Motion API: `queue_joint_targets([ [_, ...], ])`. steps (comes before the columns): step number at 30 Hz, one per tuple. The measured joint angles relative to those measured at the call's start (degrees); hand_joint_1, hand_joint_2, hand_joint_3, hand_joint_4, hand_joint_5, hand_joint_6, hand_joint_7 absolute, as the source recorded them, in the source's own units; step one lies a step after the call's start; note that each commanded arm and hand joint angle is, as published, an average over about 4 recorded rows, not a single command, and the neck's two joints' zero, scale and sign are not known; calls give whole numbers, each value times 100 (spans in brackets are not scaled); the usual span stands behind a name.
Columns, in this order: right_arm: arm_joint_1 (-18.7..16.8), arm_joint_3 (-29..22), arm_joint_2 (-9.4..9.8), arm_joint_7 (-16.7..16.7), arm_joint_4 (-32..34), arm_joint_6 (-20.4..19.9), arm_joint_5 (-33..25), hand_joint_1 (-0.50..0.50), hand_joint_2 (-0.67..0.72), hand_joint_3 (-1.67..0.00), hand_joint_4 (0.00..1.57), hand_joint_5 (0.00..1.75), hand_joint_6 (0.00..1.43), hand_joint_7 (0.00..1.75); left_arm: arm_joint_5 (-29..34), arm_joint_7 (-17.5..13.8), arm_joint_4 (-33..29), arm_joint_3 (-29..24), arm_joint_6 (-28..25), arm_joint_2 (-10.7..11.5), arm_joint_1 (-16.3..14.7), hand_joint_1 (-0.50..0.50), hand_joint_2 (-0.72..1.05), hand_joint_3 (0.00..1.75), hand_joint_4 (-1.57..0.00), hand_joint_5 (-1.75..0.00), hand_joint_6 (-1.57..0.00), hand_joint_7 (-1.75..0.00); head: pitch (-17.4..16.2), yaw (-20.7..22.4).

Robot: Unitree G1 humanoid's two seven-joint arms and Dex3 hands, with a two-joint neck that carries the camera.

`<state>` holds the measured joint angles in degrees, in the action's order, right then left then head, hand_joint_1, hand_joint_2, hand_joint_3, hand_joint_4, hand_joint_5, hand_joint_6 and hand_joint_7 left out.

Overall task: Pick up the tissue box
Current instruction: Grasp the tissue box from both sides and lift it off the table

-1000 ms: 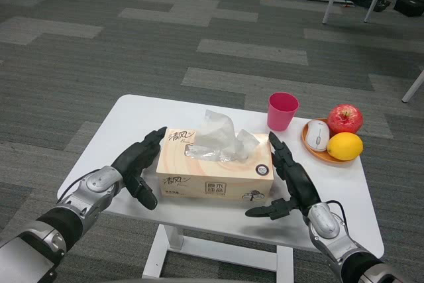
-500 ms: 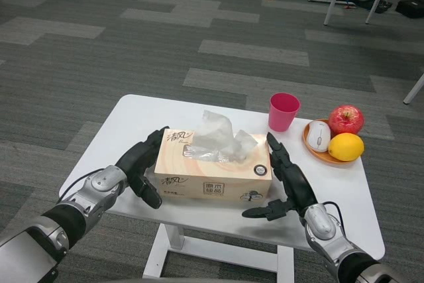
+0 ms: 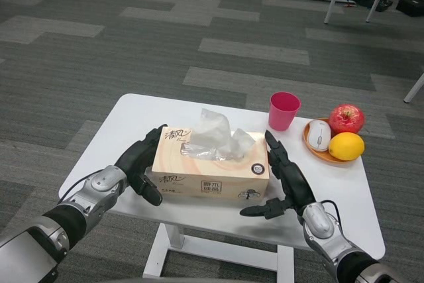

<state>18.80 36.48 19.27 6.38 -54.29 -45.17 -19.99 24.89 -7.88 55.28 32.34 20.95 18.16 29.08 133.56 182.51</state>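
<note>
The tissue box (image 3: 211, 168) sat near the front-middle of the white table (image 3: 132, 120), and it looked tipped, its near left corner seeming lifted a touch off the surface, with a tuft of white tissue (image 3: 215, 134) standing out of the slot on top. And there was the squeeze: the left hand (image 3: 141, 162) was pressed flat against the box's left end, fingers stretched up along that face and the thumb hanging down below the corner. On the other side the right hand (image 3: 283, 180) lay against the right end, fingers extended straight along it, thumb reaching out low under the front right corner. Both hands were wide and flat, not curled, so the box was clamped between two palms rather than wrapped by either one.

Further back, a pink cup (image 3: 284, 111) stood upright just behind the box's right end; whatever might be inside it could not be made out. To its right, near the table's edge, a small orange dish (image 3: 317, 154) carried a white computer mouse (image 3: 318, 134), a red apple (image 3: 346, 118) and a yellow lemon (image 3: 346, 146), all three packed close together. Grey patterned carpet (image 3: 99, 64) spread out beyond.
</note>
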Motion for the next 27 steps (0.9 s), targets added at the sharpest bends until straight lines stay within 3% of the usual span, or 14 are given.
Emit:
queue_joint_targets([
  [27, -120, -194, 179, 54, 794, 52, -44, -17, -22, -24, 6, 10, 0, 7, 96, 9, -834, -370, 47, 92, -89, 50, -64, 0, 0, -10, 0, 0, 11, -41],
])
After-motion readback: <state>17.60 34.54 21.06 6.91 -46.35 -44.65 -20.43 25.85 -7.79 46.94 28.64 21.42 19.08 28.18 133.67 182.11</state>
